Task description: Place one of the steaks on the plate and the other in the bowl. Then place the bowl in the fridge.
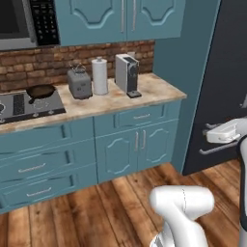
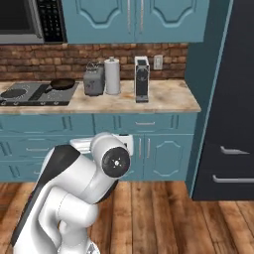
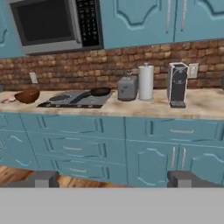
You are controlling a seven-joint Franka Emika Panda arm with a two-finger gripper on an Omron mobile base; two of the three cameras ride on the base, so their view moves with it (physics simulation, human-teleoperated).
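Arm: it rises from the base in a bent fold, a white elbow joint low in the left base view and the thick shoulder with its dark round joint cap low in the right base view; the hand is held out level, facing the counter [image 3: 205, 105] head on
Gripper [image 3: 113, 178]: spread wide and holding nothing; its two dark finger tips [image 3: 43, 178] stand far apart at the bottom of the hand view, in front of the teal lower cabinets [image 3: 144, 153]
Bowl [image 3: 27, 96]: brown, wooden, on the counter at the far left of the hand view, just left of the stove top [image 3: 72, 99]
Steak [image 3: 8, 99]: a pale pink shape lies just left of the bowl, too small to tell whether they touch
Fridge [image 2: 230, 109]: tall and black, at the right end of the counter, doors closed, grey bar handles low down
Frying pan [image 1: 40, 90]: black, on the stove top
Counter items: toaster [image 1: 79, 83], paper towel roll [image 1: 100, 75] and coffee machine [image 1: 127, 75] stand in a row, left to right
Microwave [image 3: 54, 24]: mounted above the stove top
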